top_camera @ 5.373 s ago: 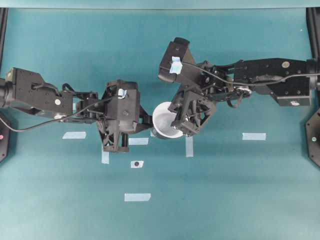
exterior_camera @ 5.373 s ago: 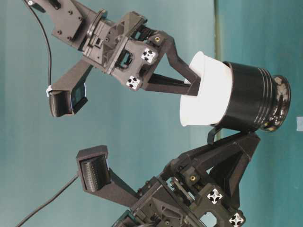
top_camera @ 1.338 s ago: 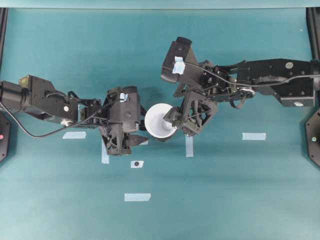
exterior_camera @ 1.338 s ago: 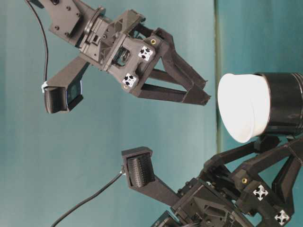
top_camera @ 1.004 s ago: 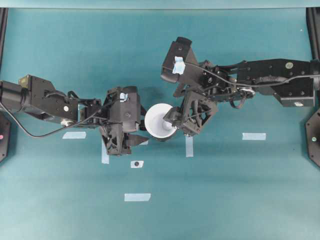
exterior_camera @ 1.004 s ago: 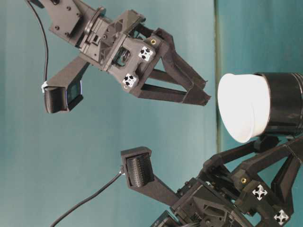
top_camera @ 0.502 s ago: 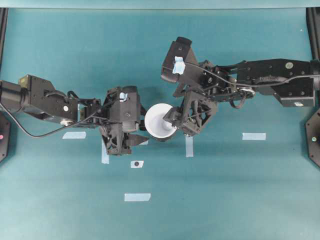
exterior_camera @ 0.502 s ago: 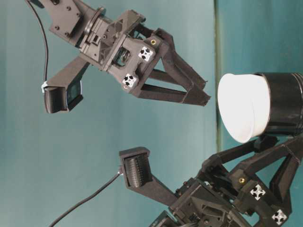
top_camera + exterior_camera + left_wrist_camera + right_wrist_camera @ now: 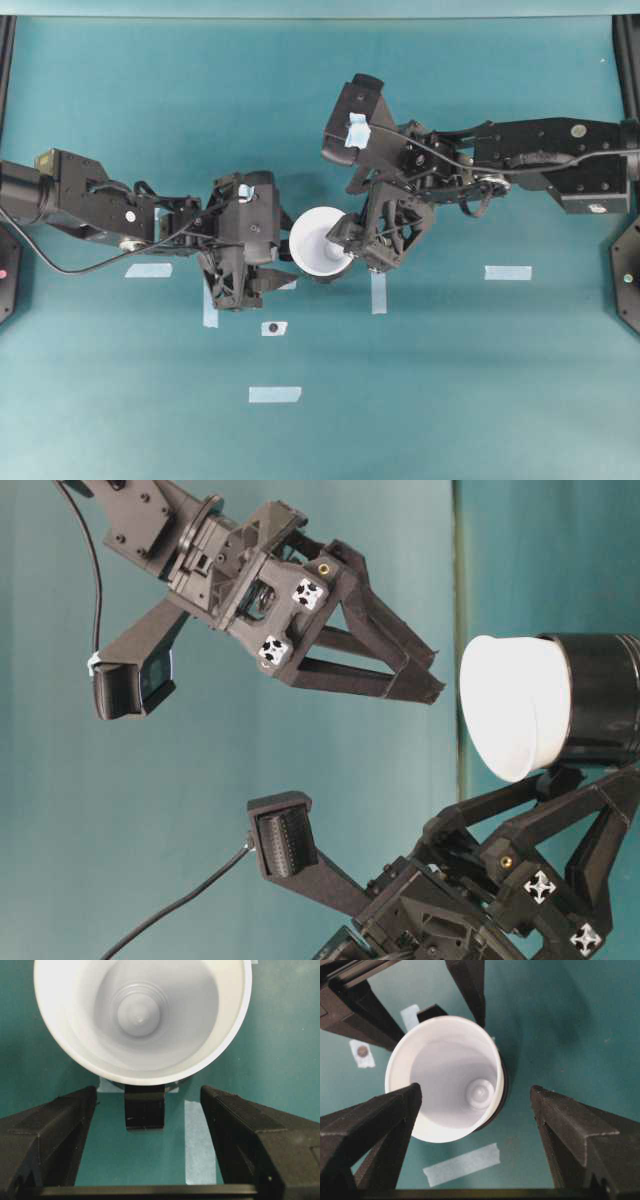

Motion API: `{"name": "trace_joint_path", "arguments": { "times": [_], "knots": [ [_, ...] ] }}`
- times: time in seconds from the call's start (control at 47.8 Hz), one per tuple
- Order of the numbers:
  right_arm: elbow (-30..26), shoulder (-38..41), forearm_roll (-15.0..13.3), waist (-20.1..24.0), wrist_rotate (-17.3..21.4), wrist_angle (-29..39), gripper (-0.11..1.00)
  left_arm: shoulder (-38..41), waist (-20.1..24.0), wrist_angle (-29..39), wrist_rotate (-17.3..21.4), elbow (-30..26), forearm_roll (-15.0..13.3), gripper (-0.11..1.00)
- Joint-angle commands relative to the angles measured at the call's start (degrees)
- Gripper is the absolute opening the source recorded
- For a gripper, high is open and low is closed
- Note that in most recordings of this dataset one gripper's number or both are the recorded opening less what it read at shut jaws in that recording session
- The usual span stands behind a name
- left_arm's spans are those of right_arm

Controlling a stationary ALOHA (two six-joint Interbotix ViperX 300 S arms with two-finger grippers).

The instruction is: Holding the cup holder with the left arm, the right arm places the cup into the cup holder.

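Cup [image 9: 320, 243] seated in cup holder [image 9: 603, 700], mid-bench [image 9: 450, 380]. Placing looks done. Left gripper [image 9: 262, 284] open, off holder handle [image 9: 144, 1107]. Right gripper [image 9: 352, 240] open, empty, above cup. Next, likely: both retreat without nudging.

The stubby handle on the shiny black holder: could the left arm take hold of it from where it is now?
Probably yes. The handle juts toward the left gripper, whose open fingers stand either side of it with bare teal table between. The white paper cup sits above, not blocking.
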Motion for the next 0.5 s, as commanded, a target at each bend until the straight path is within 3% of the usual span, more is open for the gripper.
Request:
{"name": "trace_joint_path", "arguments": {
  "times": [0.0, 0.481],
  "knots": [
    [-0.8, -4.1, -0.1, 0.0, 0.4, -0.1, 0.93, -2.9, -0.1, 0.4, -0.1, -0.5, 0.1, 0.86],
    [-0.5, -6.2, 0.0, 0.1, 0.3, 0.0, 0.93, -6.8, -0.8, 1.3, -0.3, 1.1, 0.1, 0.86]
  ]
}}
